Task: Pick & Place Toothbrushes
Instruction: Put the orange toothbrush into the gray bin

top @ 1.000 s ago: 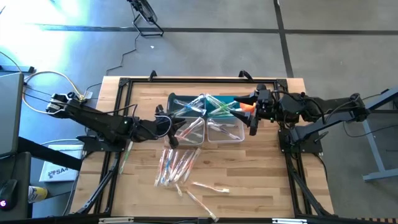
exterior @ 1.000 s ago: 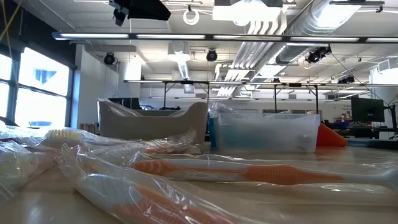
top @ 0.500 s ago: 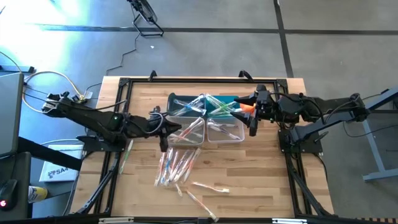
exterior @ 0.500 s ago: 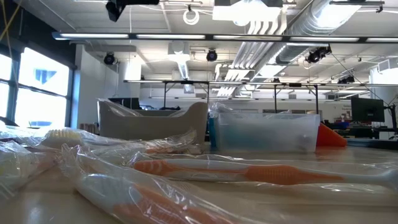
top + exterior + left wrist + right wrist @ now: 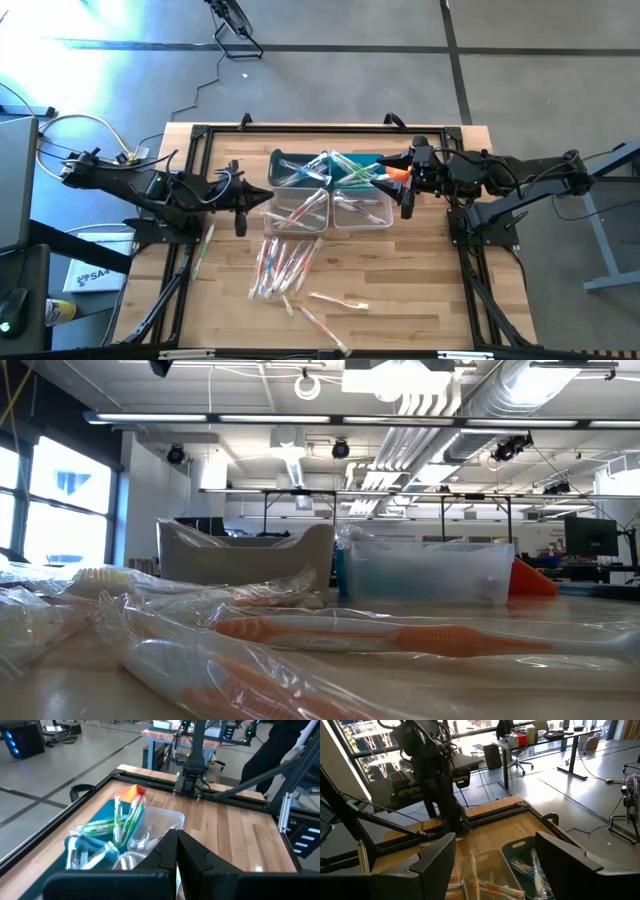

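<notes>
The left gripper (image 5: 240, 203) has withdrawn from the bins (image 5: 300, 208), fingers together; right fingers (image 5: 435, 857) apart.

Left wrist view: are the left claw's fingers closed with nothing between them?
Yes. The left claw shows its two dark fingers pressed together, with no toothbrush wrapper caught between them.

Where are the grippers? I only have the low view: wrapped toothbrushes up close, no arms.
Observer: High view has the left gripper over the table just left of the clear bins, above the loose toothbrushes.
Operator: Holding anything?
Observer: No. In the left wrist view its fingers are pressed together with nothing between them.
Operator: Right arm?
Observer: The right gripper waits at the bins' right end, open and empty in its wrist view.
</notes>
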